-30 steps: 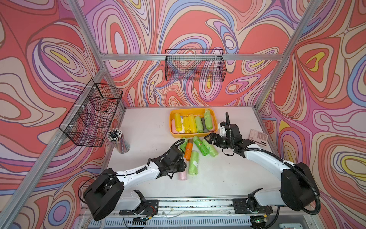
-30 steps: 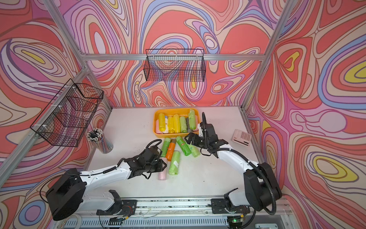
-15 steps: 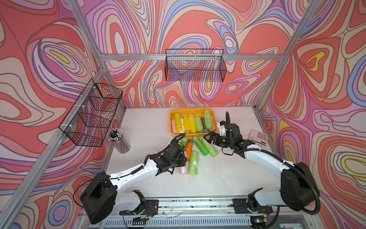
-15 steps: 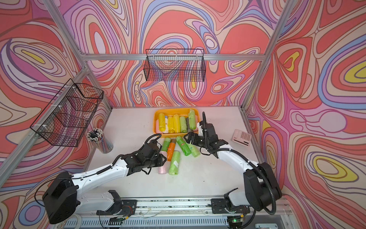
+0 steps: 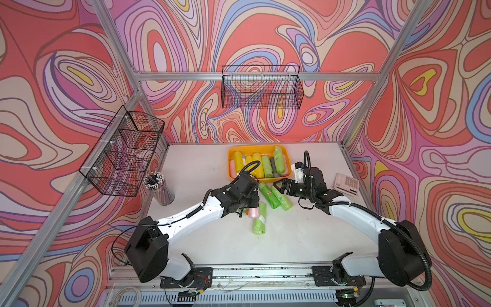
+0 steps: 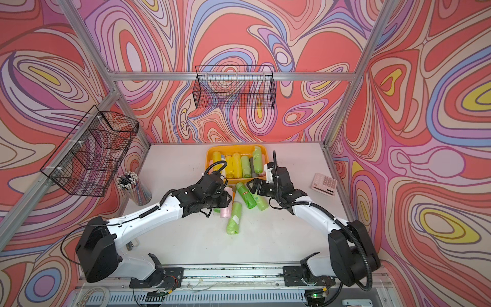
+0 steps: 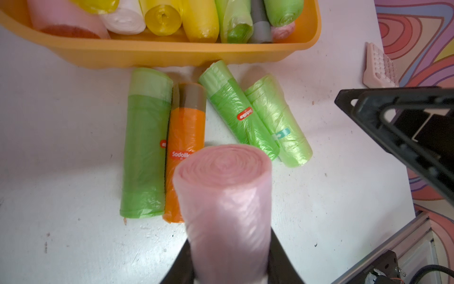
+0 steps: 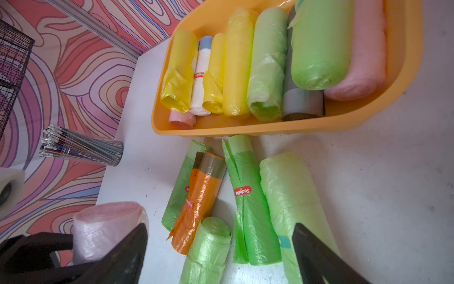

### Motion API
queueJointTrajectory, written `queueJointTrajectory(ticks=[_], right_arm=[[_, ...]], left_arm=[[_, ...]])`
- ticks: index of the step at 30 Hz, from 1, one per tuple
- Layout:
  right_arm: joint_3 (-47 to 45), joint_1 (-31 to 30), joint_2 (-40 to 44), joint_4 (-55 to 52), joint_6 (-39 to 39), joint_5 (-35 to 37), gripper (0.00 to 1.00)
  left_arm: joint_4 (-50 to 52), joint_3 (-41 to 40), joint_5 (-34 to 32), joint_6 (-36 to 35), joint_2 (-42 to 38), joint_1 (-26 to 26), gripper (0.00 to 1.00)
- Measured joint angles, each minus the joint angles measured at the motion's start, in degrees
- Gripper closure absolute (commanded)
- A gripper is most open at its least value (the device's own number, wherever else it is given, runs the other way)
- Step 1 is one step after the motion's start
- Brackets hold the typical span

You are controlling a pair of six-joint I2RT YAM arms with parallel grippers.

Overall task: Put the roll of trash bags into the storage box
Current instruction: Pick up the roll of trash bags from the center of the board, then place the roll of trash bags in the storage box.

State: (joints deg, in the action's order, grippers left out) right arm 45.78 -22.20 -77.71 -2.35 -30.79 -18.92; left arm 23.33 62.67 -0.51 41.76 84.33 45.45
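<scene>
— As we look across the bench (image 5: pixel 196 170), what lies before the storage box (image 7: pixel 152 52)?

— Four loose rolls just beside its near wall: a green roll (image 7: pixel 146 142) touching an orange roll (image 7: pixel 185 147), then a green pair (image 7: pixel 231 108) side by side. The box itself is packed with rolls. A calculator (image 5: pixel 346 184) sits well apart.

— And our claws?

— Our left claw (image 7: pixel 228 260) is clenched on the pink roll (image 7: pixel 222 196), raised above the bench short of the box. Our right claw (image 8: pixel 218 248) gapes wide over the green pair, holding nothing.
</scene>
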Motion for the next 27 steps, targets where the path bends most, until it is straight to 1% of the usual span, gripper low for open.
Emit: queueJointTrajectory(ticks=[8,11,14,21,27], right_arm=[[0.0,0.0,1.5,-0.4,4.7,3.3,0.06],[0.0,0.0,1.6,-1.0,5.4,3.5,0.06],[-0.8,0.0,3.1,-0.8,5.8,3.5,0.05],[-3.0,0.0,8.6,0.4,6.4,5.4,0.05],[-5.2,0.0,9.4,1.8,6.1,8.6,0.05]], left_arm=[[4.8,8.4,-0.1,-1.3,6.3,0.0,0.85],[6.6,11.1,-0.9,-1.7,7.5,-0.1,0.85],[8.2,12.7,-2.2,-2.3,7.6,-0.3,0.88],[10.4,14.7,-3.5,-2.6,7.6,-3.5,0.90],[11.2,19.6,-3.5,-3.6,10.2,-5.2,0.90]])
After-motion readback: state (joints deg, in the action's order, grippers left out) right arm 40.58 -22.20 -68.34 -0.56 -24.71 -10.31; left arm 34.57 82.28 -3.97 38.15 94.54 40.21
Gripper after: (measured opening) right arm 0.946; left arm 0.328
